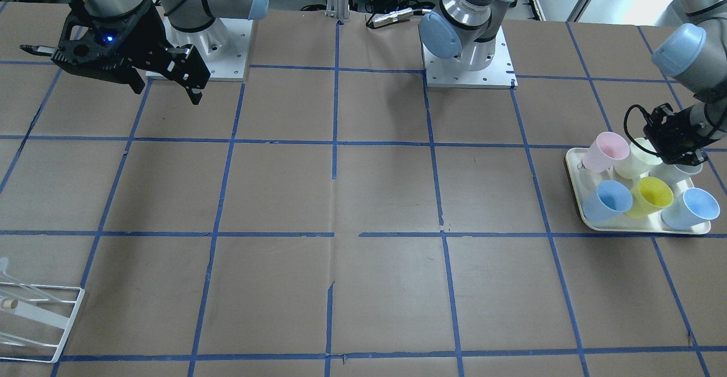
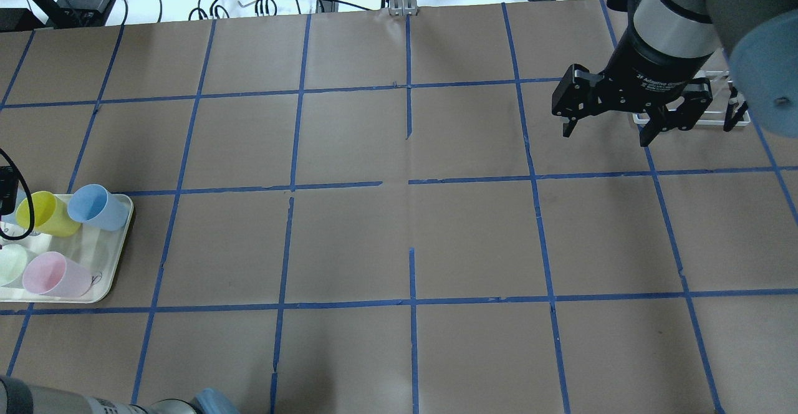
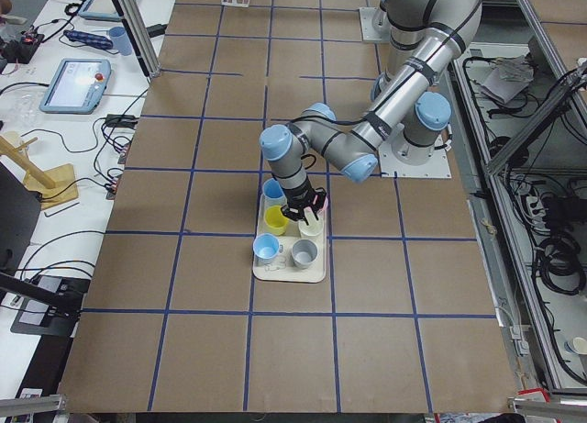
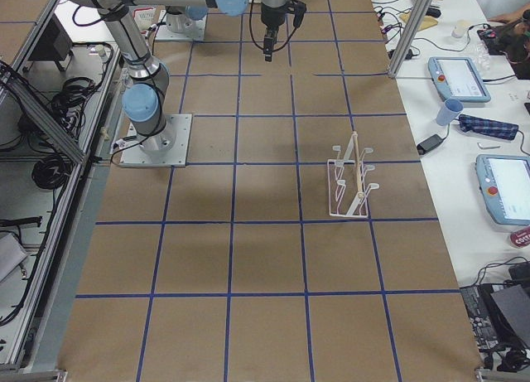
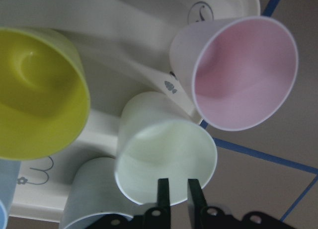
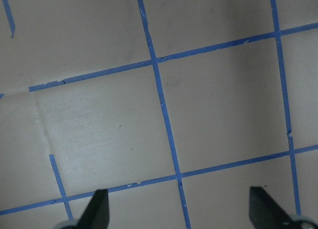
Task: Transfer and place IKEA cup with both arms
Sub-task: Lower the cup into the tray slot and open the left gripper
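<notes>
The IKEA cup (image 1: 633, 161), pale cream-green, stands on a white tray (image 1: 573, 179) among coloured cups at the table's end on my left. In the left wrist view the IKEA cup (image 5: 164, 159) lies just ahead of the fingers (image 5: 163, 191), which are a little apart at its rim. My left gripper (image 1: 676, 141) is partly open near that rim. My right gripper (image 1: 167, 94) is open and empty, hovering over bare table far from the tray; it also shows in the overhead view (image 2: 605, 138).
On the tray are a pink cup (image 1: 606, 151), a yellow cup (image 1: 650, 196), two blue cups (image 1: 608, 200) and a grey cup (image 1: 679, 172). A white wire rack (image 1: 34, 320) stands near the table edge on my right side.
</notes>
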